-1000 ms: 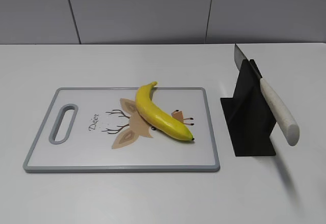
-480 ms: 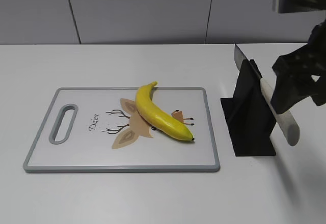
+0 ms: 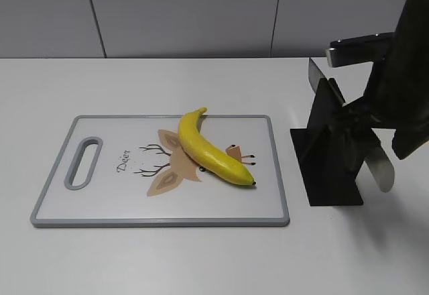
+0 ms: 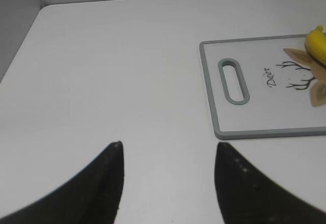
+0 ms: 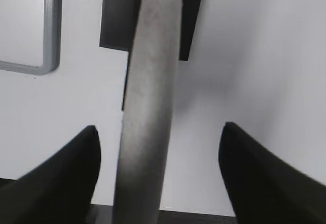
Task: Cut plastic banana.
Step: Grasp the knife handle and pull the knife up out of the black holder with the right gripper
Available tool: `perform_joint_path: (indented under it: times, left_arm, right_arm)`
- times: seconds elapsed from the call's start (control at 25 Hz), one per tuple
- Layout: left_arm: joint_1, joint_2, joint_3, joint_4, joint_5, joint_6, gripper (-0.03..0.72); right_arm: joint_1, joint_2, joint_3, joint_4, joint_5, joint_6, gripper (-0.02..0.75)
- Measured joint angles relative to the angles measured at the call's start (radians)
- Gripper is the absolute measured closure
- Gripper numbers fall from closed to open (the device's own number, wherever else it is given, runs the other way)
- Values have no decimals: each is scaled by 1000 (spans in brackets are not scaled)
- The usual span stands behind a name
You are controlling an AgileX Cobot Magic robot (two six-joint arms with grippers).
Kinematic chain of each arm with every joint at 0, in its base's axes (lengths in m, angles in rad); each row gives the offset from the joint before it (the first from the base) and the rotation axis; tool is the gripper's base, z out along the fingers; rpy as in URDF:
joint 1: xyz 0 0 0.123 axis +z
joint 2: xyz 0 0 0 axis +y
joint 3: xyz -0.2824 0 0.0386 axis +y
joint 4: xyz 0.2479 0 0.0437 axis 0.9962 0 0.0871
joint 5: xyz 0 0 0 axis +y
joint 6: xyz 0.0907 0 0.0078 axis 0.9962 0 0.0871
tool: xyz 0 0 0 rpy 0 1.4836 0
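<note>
The plastic banana (image 3: 212, 149) lies diagonally on the cutting board (image 3: 100, 208), stem toward the board's far edge, dark tip toward its right edge. Right of the board, a knife (image 3: 379, 167) rests in a black stand (image 3: 328, 161). The right gripper (image 5: 158, 147) is spread wide around the knife's pale handle, not touching it. The left gripper (image 4: 168, 158) hangs open and empty, left of the board's handle slot (image 4: 233, 80).

The plastic banana (image 3: 213, 149) lies on the cutting board (image 3: 100, 201), left of a knife stand (image 3: 328, 157) holding a knife (image 3: 381, 171). The right gripper (image 5: 158, 175) straddles the knife handle.
</note>
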Motion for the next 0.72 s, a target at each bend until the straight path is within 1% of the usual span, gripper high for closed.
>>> perform_joint_path:
  times: [0.28, 0.36, 0.6, 0.72]
  left_arm:
    - [0, 0, 0, 0, 0, 0, 133]
    - [0, 0, 0, 0, 0, 0, 133]
    - [0, 0, 0, 0, 0, 0, 134]
    - [0, 0, 0, 0, 0, 0, 134]
  right_arm:
    - [0, 41, -1, 13, -6, 13, 183]
    - [0, 43, -1, 28, -11, 13, 208]
    - [0, 58, -1, 40, -15, 15, 394]
    - [0, 56, -1, 41, -15, 20, 540]
